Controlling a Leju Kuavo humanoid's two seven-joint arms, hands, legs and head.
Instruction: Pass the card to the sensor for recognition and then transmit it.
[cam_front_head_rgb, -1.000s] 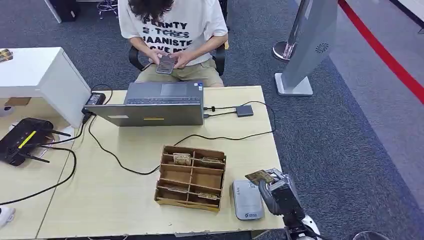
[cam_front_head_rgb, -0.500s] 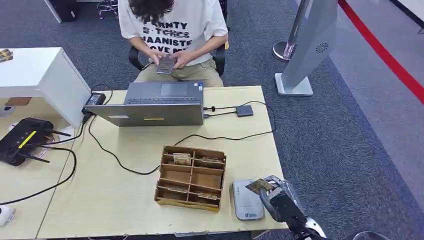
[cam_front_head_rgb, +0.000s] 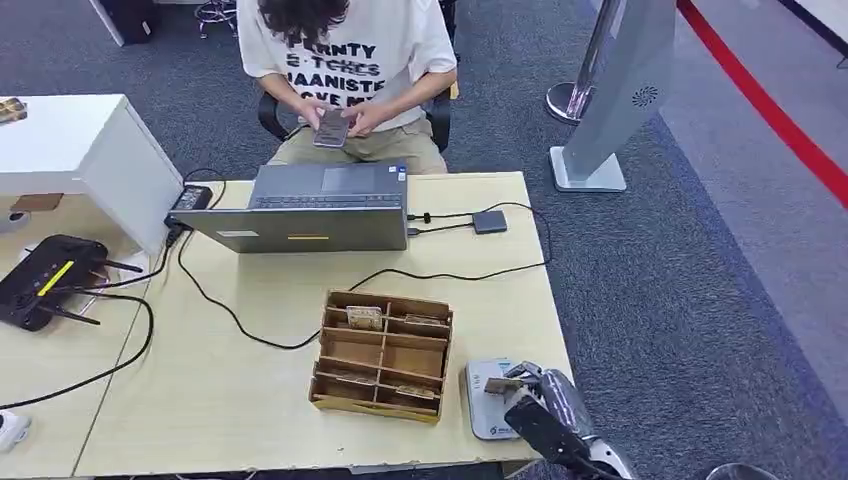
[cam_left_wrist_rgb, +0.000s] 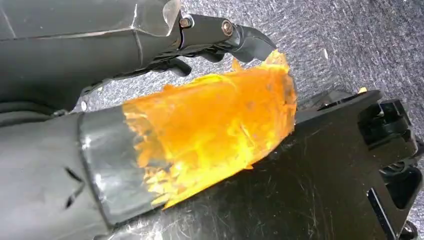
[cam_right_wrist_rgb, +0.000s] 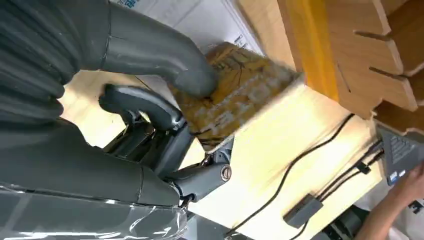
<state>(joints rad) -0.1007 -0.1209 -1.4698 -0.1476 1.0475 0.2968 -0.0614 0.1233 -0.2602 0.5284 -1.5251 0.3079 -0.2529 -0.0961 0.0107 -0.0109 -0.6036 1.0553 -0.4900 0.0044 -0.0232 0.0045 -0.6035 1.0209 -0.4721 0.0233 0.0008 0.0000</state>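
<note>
right hand (cam_front_head_rgb: 528, 392) pinching the card (cam_front_head_rgb: 503, 384) between thumb and fingers, i hold it low over the grey sensor (cam_front_head_rgb: 488, 400) at the near right corner of the table (cam_front_head_rgb: 250, 380). from the head view the card sits above the sensor's upper part; whether it touches the sensor's face i cannot tell. my right wrist view puts the patterned brown card (cam_right_wrist_rgb: 235, 95) under my thumb (cam_right_wrist_rgb: 165, 55), with the sensor's white top (cam_right_wrist_rgb: 200, 20) behind it and the edge of the wooden organizer (cam_right_wrist_rgb: 350, 55) just beside.

by my reading, the pickup is done and the card is now being presented for recognition, so the task is somewhere near its middle. nothing in these pictures tells me whether the sensor has read the card. what is left, as i judge it: a finished reading, then handing the card on, presumably toward the person (cam_front_head_rgb: 345, 60) seated across the table behind the laptop (cam_front_head_rgb: 310, 215), who is looking at a phone (cam_front_head_rgb: 331, 128) and has no hand out to take anything.

my left hand (cam_left_wrist_rgb: 150, 125) hangs away from the table above grey carpet, its thumb wrapped in torn orange tape; its fingers are drawn in and i see nothing held in them.

the compartmented organizer (cam_front_head_rgb: 383, 355) stands just left of the sensor with a few more cards in its slots.
</note>
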